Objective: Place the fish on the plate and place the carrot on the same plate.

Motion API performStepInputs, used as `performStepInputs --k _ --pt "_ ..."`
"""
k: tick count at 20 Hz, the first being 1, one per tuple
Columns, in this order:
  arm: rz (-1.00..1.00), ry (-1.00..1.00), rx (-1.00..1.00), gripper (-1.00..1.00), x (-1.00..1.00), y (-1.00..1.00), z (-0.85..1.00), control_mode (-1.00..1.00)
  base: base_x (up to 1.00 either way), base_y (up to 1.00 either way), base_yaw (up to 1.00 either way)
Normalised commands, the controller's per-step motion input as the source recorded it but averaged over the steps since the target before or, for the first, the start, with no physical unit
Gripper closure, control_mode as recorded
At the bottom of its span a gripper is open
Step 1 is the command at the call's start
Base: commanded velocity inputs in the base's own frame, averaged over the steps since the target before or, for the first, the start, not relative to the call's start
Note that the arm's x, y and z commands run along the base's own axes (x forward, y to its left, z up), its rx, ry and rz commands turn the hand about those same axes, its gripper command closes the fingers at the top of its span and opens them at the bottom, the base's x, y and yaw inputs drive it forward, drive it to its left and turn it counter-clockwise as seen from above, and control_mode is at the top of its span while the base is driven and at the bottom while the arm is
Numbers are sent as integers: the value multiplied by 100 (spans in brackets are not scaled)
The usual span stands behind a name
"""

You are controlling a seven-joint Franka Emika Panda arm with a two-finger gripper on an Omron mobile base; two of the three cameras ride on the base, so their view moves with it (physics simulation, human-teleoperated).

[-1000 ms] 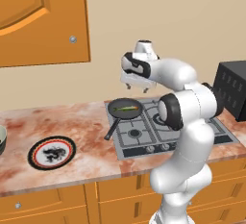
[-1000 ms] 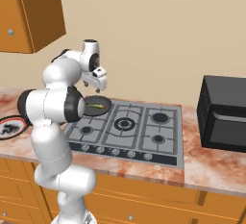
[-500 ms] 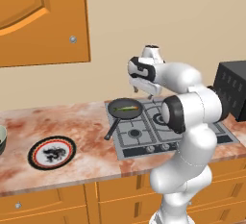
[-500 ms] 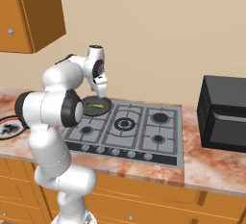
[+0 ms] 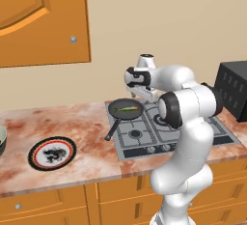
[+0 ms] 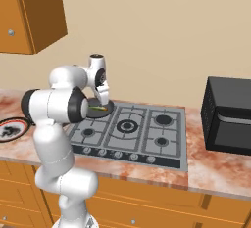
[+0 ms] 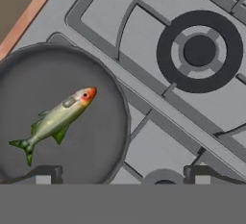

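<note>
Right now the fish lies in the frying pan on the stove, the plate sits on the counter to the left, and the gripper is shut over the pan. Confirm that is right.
One part is wrong: the gripper is open, not shut; the hand view shows its fingertips wide apart. The rest stands: the fish lies in the frying pan on the stove, and the plate sits on the counter to the left.

pincer (image 7: 120, 172) shifted rightward, over frying pan (image 5: 124, 109)

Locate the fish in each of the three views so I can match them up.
Left base view: fish lies in the frying pan on the stove's back-left burner, just left of the arm.
Right base view: a green-yellow sliver in the pan, beside the forearm.
Hand view: left of centre, inside the pan.
Shared landmark: the pan.
</note>
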Motion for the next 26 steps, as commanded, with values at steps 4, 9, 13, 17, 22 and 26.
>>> performStepInputs --k 4,9,13,17,22,26 --pt "-1 0 -2 -100 28 32 -6 -100 0 0 0" --pt "-2 0 -2 -100 24 24 -2 -100 0 0 0" --pt "-3 0 0 -100 42 10 -24 -100 0 0 0" --pt "-3 0 0 -100 57 4 -21 -100 0 0 0" --pt "0 0 0 -100 19 0 -10 -100 0 0 0" --pt "-1 3 0 -100 -2 0 -30 -100 0 0 0"
